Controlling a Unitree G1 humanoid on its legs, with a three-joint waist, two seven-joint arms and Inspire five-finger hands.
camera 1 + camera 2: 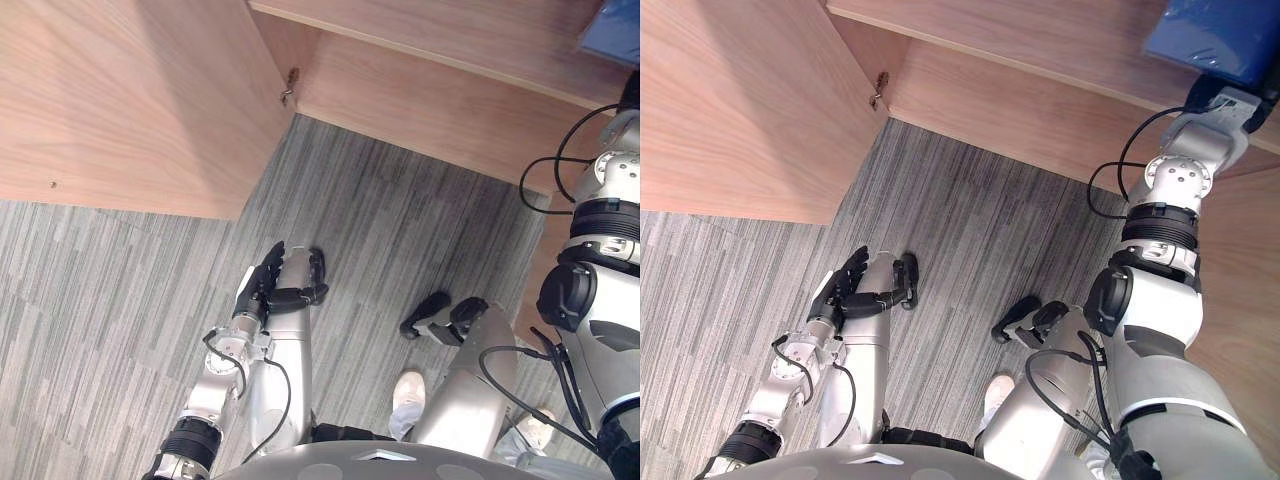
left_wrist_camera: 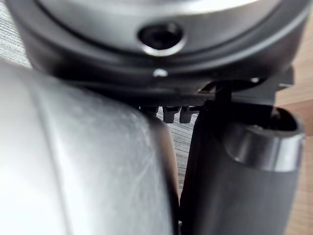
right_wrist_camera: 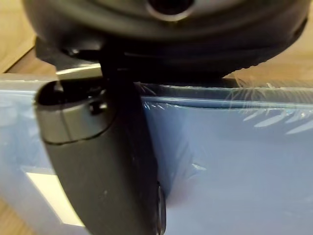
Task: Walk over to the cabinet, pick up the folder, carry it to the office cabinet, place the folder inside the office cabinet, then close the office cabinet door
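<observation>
The blue folder (image 1: 1215,40), wrapped in clear film, is held over the wooden shelf (image 1: 1040,40) of the office cabinet at the upper right. My right arm reaches up to it and my right hand (image 1: 1240,95) holds its near edge. In the right wrist view the thumb (image 3: 98,161) lies pressed across the folder (image 3: 234,161); the fingers are hidden behind it. My left hand (image 1: 265,285) hangs low over the floor with straight fingers and nothing in it.
The cabinet's wooden door (image 1: 120,100) stands open at the upper left, hinged (image 1: 288,90) to the cabinet's front panel (image 1: 420,110). Grey striped carpet (image 1: 100,330) covers the floor. A person's white shoe (image 1: 408,392) is close behind me.
</observation>
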